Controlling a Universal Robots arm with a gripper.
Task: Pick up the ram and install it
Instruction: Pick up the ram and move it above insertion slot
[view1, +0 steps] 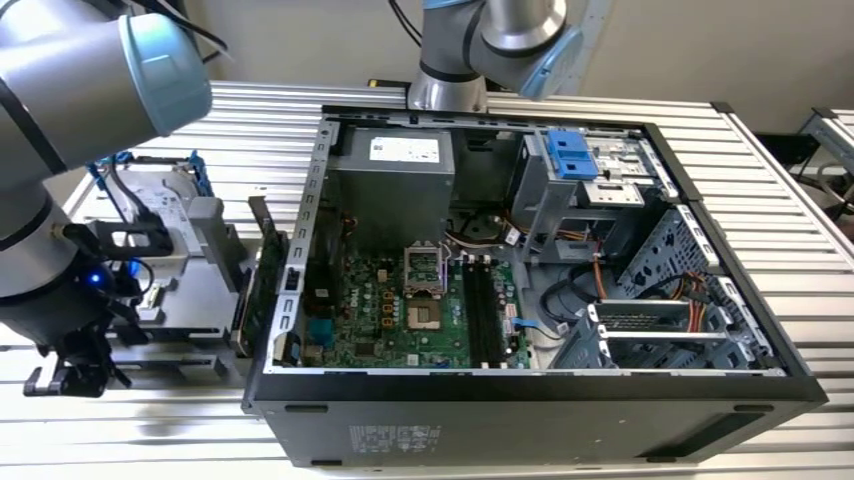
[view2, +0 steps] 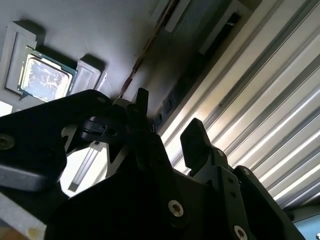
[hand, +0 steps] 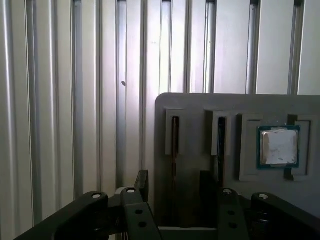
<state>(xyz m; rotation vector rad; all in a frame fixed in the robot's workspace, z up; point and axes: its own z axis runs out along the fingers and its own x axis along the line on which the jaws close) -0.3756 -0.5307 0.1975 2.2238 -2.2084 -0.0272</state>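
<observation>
**Jaws spread over the ram, nothing gripped yet**

In the first wrist view the gripper hangs over the gray holder, jaws apart, lined up to either side of the ram. The stick stands on edge in a narrow slot, so its long top edge is free for a pinch. A second stick stands in the next slot, with a processor chip just beyond. In the exterior view the open computer case lies on the table, its black memory slots facing up and empty.
</observation>
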